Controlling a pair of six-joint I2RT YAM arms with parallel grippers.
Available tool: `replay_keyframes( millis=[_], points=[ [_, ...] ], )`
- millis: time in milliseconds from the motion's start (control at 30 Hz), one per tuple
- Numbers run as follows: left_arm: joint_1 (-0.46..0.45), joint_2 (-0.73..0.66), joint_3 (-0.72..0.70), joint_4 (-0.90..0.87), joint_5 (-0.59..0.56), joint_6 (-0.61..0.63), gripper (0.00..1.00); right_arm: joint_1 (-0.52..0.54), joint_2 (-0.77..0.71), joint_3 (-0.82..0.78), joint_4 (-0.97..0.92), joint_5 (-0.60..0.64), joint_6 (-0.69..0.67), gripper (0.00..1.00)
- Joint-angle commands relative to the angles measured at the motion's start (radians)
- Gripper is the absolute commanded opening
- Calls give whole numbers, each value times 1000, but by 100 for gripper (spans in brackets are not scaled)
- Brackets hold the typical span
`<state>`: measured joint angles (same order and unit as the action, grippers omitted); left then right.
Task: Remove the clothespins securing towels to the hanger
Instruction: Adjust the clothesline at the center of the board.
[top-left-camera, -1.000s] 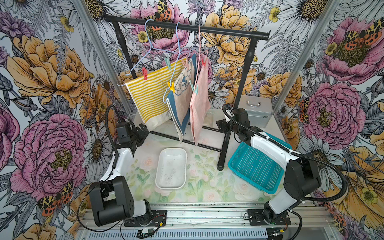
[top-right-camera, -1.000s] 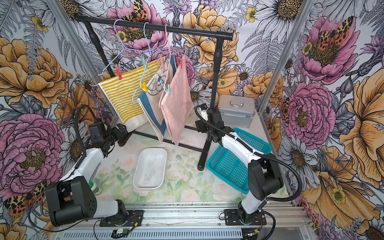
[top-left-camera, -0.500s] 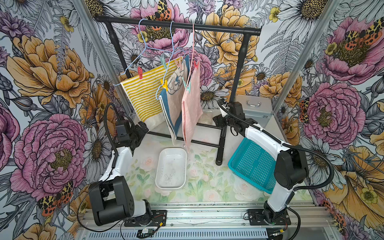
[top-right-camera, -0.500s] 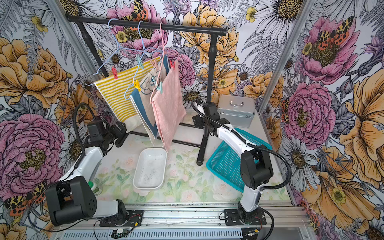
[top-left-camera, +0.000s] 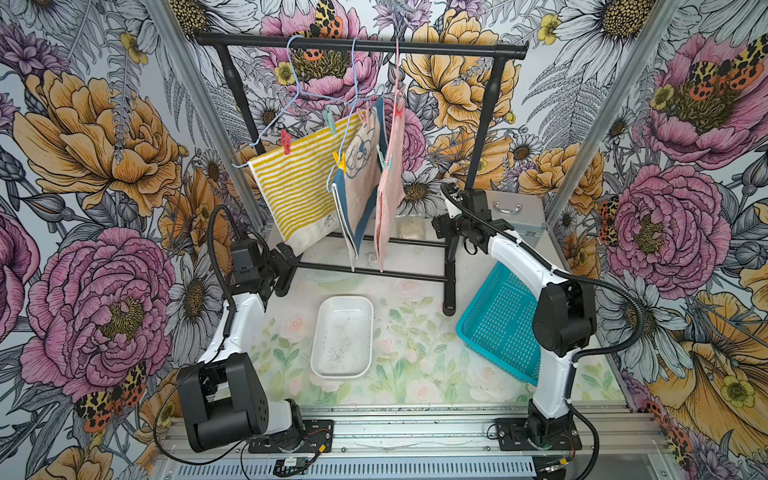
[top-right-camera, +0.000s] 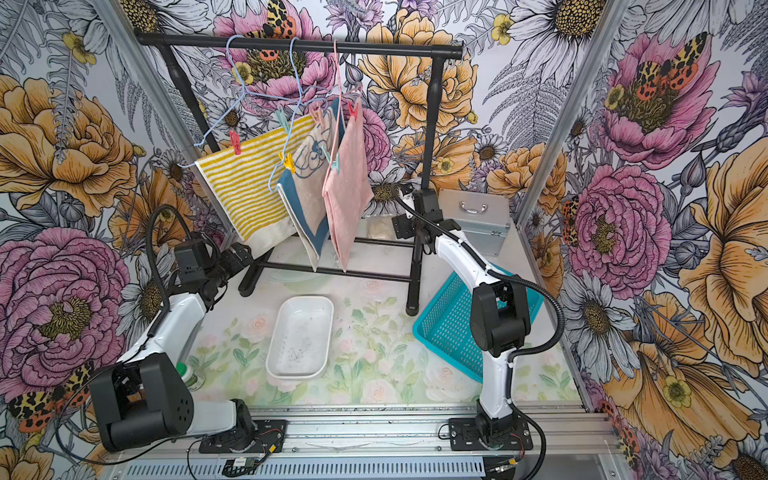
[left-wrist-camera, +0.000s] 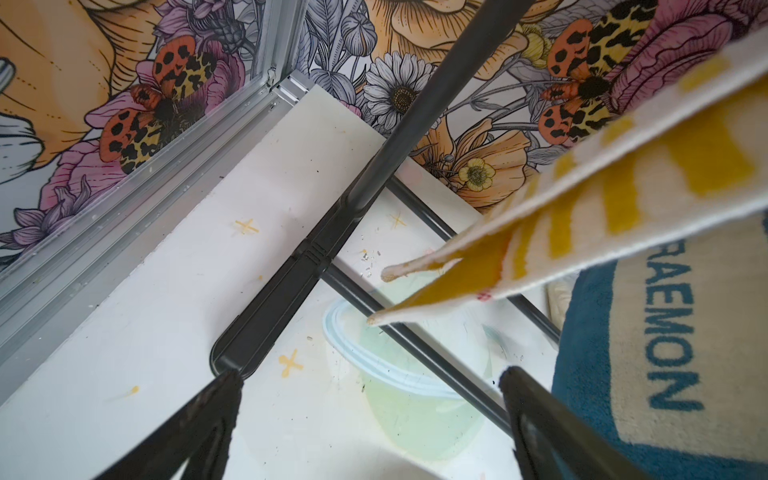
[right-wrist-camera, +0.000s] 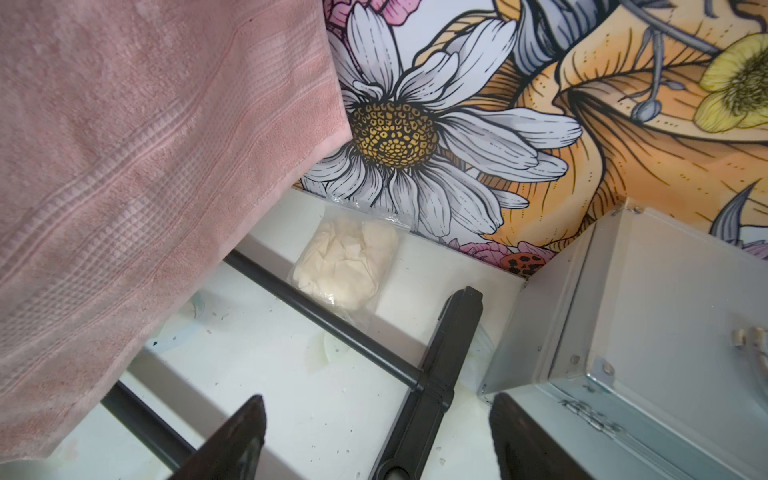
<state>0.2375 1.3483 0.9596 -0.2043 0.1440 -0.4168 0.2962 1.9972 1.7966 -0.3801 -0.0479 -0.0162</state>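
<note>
blue-bordered cream towel (left-wrist-camera: 623, 316) showing "RAEMON" lettering, left gripper (left-wrist-camera: 370, 376) hovering wide open, gripping nothing, right gripper (right-wrist-camera: 376, 401) gaping wide near pink towel (right-wrist-camera: 124, 166), holding nothing

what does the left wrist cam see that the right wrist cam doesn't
Only the left wrist view: the yellow-and-white striped terry towel, the cream towel with a blue border and the open left gripper.
Only the right wrist view: the plain pale pink towel, a clear plastic bag of crumpled cream material, the silver metal case and the open right gripper.
Both: the black metal rack, its base on the white tabletop, and the floral wall.
</note>
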Motion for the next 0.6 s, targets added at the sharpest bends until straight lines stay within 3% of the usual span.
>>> replay_keyframes(
  millis=[0,200,333,567],
  points=[
    [-27,-54,-3,-30,7,16,99,-41,24,109,1,-64,129,84],
    [-96,-109,-23,-112,-20,6,99,-63,8,150,-95,-84,144,84],
    [-142,-180,-51,-184,-40,1,99,-46,-172,-61,-105,-94,181,85],
    [-203,-262,-92,-317,-64,0,99,16,-426,-364,-99,-126,235,98]
  ],
)
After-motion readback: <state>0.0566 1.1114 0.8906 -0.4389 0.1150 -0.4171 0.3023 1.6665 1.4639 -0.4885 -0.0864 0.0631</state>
